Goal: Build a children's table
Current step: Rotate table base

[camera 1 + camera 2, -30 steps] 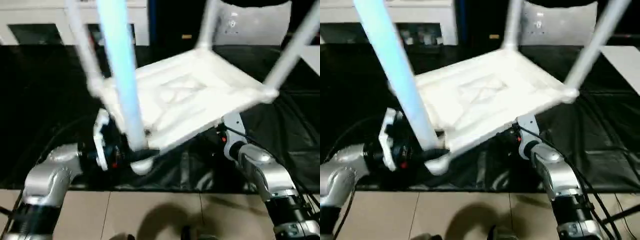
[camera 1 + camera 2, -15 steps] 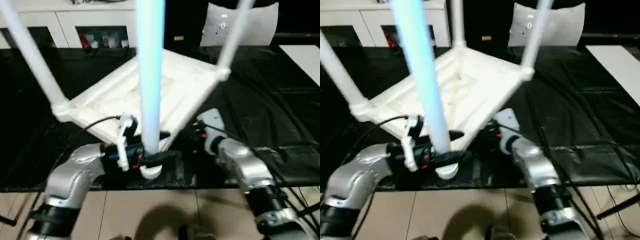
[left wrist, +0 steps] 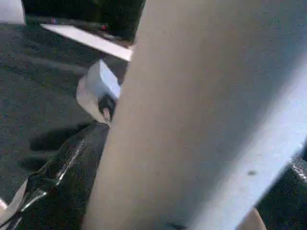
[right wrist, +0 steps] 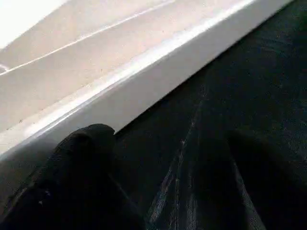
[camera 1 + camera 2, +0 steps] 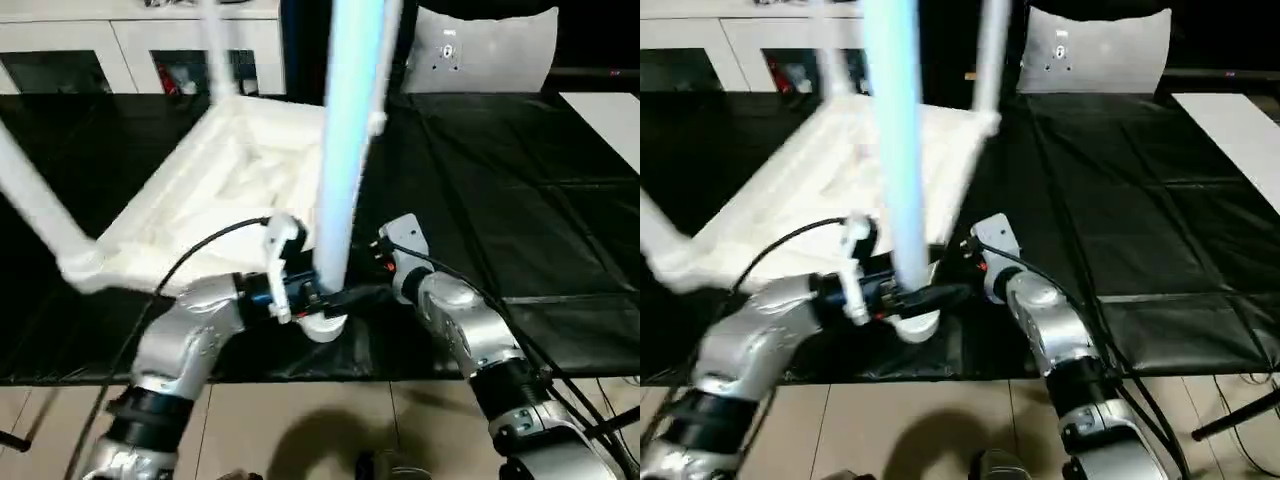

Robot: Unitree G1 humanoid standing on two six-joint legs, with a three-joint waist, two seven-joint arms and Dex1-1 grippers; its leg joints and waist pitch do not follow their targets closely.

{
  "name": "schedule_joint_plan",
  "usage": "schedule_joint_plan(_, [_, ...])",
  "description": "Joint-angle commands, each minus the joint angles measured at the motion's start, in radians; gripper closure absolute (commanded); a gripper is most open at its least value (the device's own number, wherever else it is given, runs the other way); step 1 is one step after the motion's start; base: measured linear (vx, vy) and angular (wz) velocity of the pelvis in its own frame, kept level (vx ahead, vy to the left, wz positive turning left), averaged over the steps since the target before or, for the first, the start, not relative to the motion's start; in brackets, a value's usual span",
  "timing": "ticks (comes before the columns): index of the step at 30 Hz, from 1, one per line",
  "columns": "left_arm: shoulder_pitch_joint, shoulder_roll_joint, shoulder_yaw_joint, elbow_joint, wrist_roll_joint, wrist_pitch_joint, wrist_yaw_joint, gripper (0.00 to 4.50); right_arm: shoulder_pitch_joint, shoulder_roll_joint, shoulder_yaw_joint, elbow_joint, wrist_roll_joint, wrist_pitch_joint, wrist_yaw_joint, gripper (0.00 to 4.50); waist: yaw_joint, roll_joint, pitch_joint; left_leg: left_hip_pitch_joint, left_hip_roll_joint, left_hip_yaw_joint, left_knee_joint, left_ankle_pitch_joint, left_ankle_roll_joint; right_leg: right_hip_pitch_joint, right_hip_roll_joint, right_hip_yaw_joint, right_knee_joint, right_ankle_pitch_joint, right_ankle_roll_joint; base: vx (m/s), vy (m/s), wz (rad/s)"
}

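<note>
The white children's table lies upside down on the black surface, its ribbed underside [image 5: 235, 175] facing up and its legs standing upward. The near leg [image 5: 345, 150] rises in front of me from its collar [image 5: 322, 326] at the near corner. My left gripper [image 5: 338, 298] is shut on this leg just above the collar; the leg [image 3: 201, 105] looms close in the left wrist view beside one black finger [image 3: 72, 163]. My right gripper [image 5: 385, 268] sits against the same corner from the right, and one finger [image 4: 81, 163] lies under the table's edge [image 4: 120, 67]. Other legs [image 5: 40, 210] [image 5: 990, 50] stand further back.
A black sheet [image 5: 500, 200] covers the work surface, with a cable [image 5: 200, 250] running to my left wrist. White cabinets [image 5: 130, 45] and a white panel [image 5: 490, 50] stand at the back. Beige floor [image 5: 300, 420] lies below the near edge.
The table has swung round on the surface, its far corners sweeping left. The near leg and my left gripper have moved right, toward the right gripper. The camera has also shifted.
</note>
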Motion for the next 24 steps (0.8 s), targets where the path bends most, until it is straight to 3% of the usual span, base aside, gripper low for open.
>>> schedule_joint_plan(1, [-0.042, -0.033, -0.019, 0.038, 0.031, -0.060, 0.041, 0.08, -0.021, 0.033, 0.019, 0.008, 0.003, -0.022, 0.007, 0.00, 0.012, -0.001, -0.082, 0.006, 0.041, -0.012, -0.068, -0.208, 0.073, 0.069, -0.049, 0.045, -0.063, -0.271, -0.217, 0.000, 0.000, 0.00])
schedule_joint_plan(8, [-0.050, -0.031, -0.029, 0.053, 0.060, -0.100, 0.028, 0.08, 0.002, -0.026, -0.036, 0.013, 0.012, -0.041, 0.009, 0.00, 0.017, -0.001, -0.083, 0.008, 0.043, -0.012, -0.068, -0.222, 0.071, 0.069, -0.048, 0.044, -0.062, -0.290, -0.213, 0.000, 0.000, 0.00])
schedule_joint_plan(11, [-0.050, -0.003, -0.021, 0.080, 0.076, -0.131, 0.013, 0.08, 0.025, -0.054, -0.080, -0.025, 0.038, -0.044, 0.024, 0.00, 0.029, 0.001, -0.085, 0.011, 0.044, -0.012, -0.067, -0.215, 0.078, 0.069, -0.049, 0.045, -0.061, -0.278, -0.209, 0.000, 0.000, 0.00])
schedule_joint_plan(15, [-0.042, 0.058, -0.024, 0.090, 0.078, -0.137, -0.050, 0.08, 0.068, -0.038, -0.158, -0.138, 0.113, -0.023, 0.003, 0.00, 0.034, 0.003, -0.086, 0.013, 0.044, -0.012, -0.070, -0.206, 0.080, 0.069, -0.048, 0.046, -0.059, -0.269, -0.204, 0.000, 0.000, 0.00])
schedule_joint_plan(16, [-0.045, 0.115, -0.027, 0.124, 0.094, -0.152, -0.101, 0.08, 0.114, -0.001, -0.188, -0.240, 0.135, -0.029, -0.057, 0.00, 0.035, 0.008, -0.084, 0.014, 0.043, -0.013, -0.072, -0.205, 0.078, 0.065, -0.048, 0.045, -0.063, -0.269, -0.199, 0.000, 0.000, 0.00])
schedule_joint_plan(17, [-0.047, 0.127, -0.027, 0.132, 0.098, -0.155, -0.112, 0.08, 0.125, 0.005, -0.188, -0.261, 0.135, -0.031, -0.067, 0.00, 0.035, 0.008, -0.086, 0.017, 0.044, -0.012, -0.072, -0.204, 0.074, 0.063, -0.046, 0.046, -0.060, -0.266, -0.196, 0.000, 0.000, 0.00])
schedule_joint_plan(18, [-0.053, 0.143, -0.030, 0.148, 0.107, -0.161, -0.125, 0.08, 0.137, 0.010, -0.181, -0.280, 0.129, -0.031, -0.074, 0.00, 0.030, 0.007, -0.087, 0.011, 0.042, -0.015, -0.075, -0.199, 0.070, 0.069, -0.046, 0.044, -0.055, -0.258, -0.196, 0.000, 0.000, 0.00])
schedule_joint_plan(22, [-0.096, 0.205, -0.047, 0.248, 0.168, -0.238, -0.169, 0.08, 0.168, 0.019, -0.150, -0.322, 0.108, -0.027, -0.081, 0.00, 0.029, 0.014, -0.083, 0.020, 0.039, -0.015, -0.078, -0.264, 0.043, 0.059, -0.045, 0.044, -0.067, -0.329, -0.182, 0.000, 0.000, 0.00])
schedule_joint_plan(24, [-0.136, 0.253, -0.077, 0.320, 0.219, -0.302, -0.212, 0.43, 0.185, -0.001, -0.120, -0.371, 0.111, 0.008, -0.026, 0.00, 0.028, 0.015, -0.082, 0.021, 0.041, -0.017, -0.080, -0.286, 0.028, 0.059, -0.047, 0.045, -0.065, -0.333, -0.180, 0.000, 0.000, 0.00])
